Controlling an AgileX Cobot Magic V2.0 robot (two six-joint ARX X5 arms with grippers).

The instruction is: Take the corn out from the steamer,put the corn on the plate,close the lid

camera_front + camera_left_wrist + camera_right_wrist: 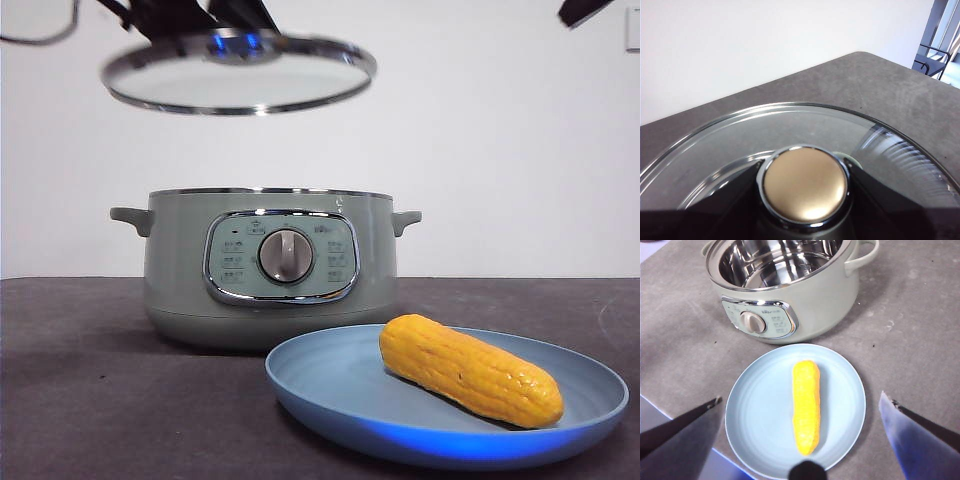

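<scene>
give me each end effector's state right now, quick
Left end effector: closed on the knob of the lid, held in the air above the steamer.
Right end effector: open, empty, above the corn on the plate.

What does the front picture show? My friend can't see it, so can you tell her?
A yellow corn lies on a blue plate in front of a pale green steamer with no lid on. The left gripper holds the glass lid in the air above the steamer, a little tilted.
</scene>
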